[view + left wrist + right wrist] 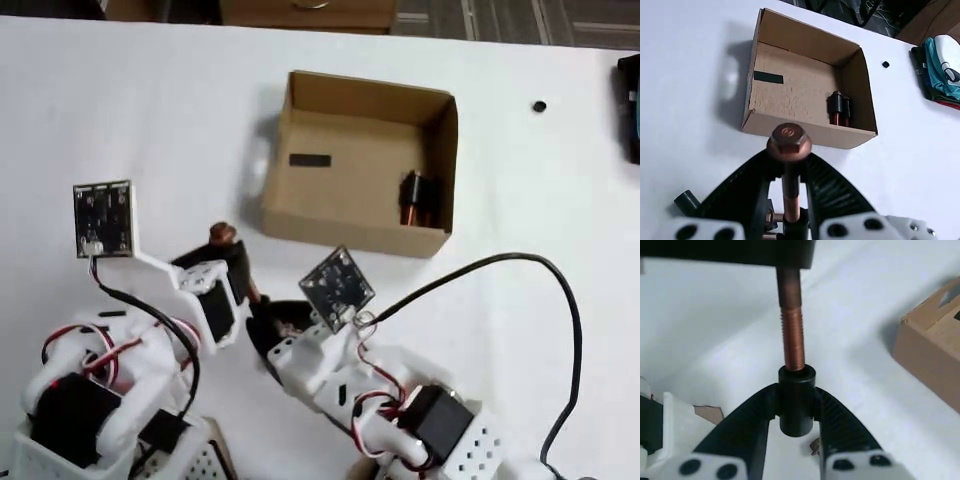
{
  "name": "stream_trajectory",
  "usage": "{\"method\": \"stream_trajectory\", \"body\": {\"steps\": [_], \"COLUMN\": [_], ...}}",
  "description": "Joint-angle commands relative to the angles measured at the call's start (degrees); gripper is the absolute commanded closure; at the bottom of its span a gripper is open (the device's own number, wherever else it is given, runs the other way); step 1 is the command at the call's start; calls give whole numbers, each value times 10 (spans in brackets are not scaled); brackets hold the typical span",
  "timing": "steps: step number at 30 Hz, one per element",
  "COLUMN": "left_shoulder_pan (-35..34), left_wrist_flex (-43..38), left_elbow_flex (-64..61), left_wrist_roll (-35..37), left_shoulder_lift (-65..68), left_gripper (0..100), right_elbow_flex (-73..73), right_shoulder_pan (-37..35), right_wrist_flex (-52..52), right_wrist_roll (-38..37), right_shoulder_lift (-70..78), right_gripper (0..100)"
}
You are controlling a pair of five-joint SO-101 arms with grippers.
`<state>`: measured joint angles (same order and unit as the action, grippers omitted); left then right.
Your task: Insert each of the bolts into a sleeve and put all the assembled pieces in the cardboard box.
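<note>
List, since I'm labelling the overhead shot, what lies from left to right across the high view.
left wrist camera board → bolt → cardboard box → small black piece → dark object at the table's edge

We count one copper bolt [788, 140] with a hex-flanged head, held off the table, its threaded end at the mouth of one black sleeve [797, 400]. We log one open cardboard box [350, 228], upright. One assembled piece [415, 200] lies inside against a side wall.
</note>
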<state>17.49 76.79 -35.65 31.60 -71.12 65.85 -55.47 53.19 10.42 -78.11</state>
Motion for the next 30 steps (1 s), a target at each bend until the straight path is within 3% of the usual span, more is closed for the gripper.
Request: {"method": "stream_trajectory", "body": {"steps": [1, 19, 25, 30], "left_shoulder_pan": [6, 29, 80, 80], "left_wrist_flex": [0, 23, 44, 45], "left_elbow_flex": [4, -15, -15, -15], "left_wrist_roll": [5, 5, -4, -4], "left_shoulder_lift": [-5, -5, -5, -5], "left_gripper": [977, 975, 792, 771], "right_elbow_flex": [-4, -46, -62, -65], "right_shoulder_pan": [5, 6, 7, 8], "right_wrist_flex": [-15, -40, -36, -36], "right_wrist_roll": [-3, -3, -3, -3], "right_shoulder_lift": [-7, -4, -3, -6], "right_gripper": [979, 979, 979, 979]}}
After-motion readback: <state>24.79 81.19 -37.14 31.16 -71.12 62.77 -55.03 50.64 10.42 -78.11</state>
